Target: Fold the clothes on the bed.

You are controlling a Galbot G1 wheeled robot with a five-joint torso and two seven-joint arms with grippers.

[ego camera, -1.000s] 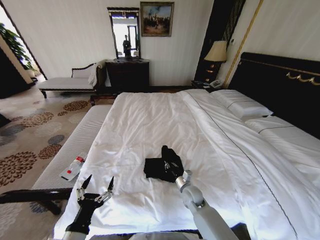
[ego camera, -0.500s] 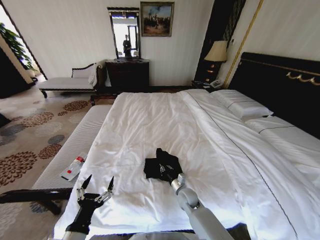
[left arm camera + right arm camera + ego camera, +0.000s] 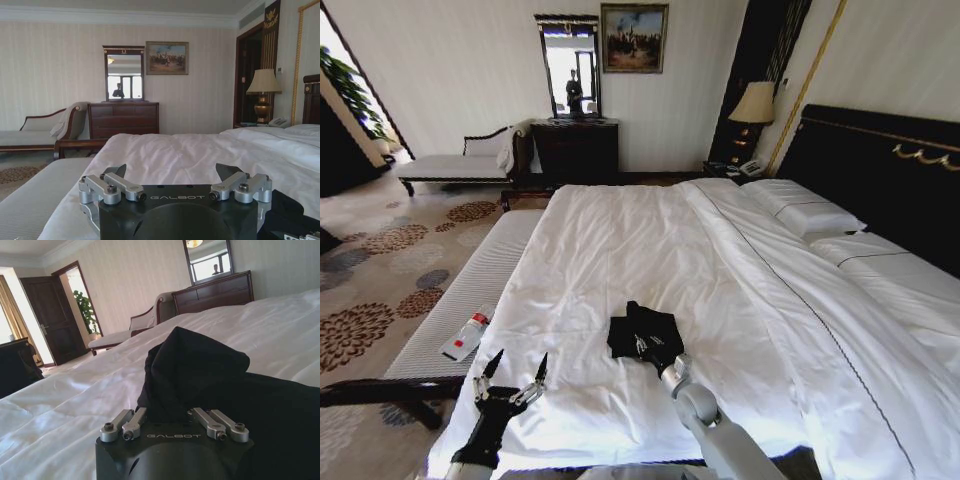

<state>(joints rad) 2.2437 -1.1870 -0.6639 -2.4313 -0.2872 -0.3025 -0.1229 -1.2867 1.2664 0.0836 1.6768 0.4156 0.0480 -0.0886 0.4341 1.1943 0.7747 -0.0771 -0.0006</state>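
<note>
Item: T-shirt (image 3: 642, 333), bunched, on bed (image 3: 620, 240) near foot. My R gripper (image 3: 650, 351) pinched its fold, had pulled back toward me; fold partly done. L gripper (image 3: 510, 378) idle, fingers spread, empty.

T-shirt (image 3: 638, 330): black all over.
Bed (image 3: 620, 240): white sheets and white pillows, with a thin dark line running down the cover.
Headboard (image 3: 880, 180): black, with a gold curly trim.
Bench (image 3: 470, 300): white with thin stripes.
Carpet (image 3: 370, 270): pale grey, with brown and grey round flower shapes.
Left gripper (image 3: 510, 375): black body, black fingers on silver links.
Right gripper (image 3: 172, 415): black body, silver links, white "GALBOT" letters.
Dresser (image 3: 575, 148): dark brown wood.
Lamp (image 3: 753, 103): cream shade.
Walls (image 3: 470, 70): cream with thin stripes.
Bottle (image 3: 467, 335): white with a red bit.
</note>
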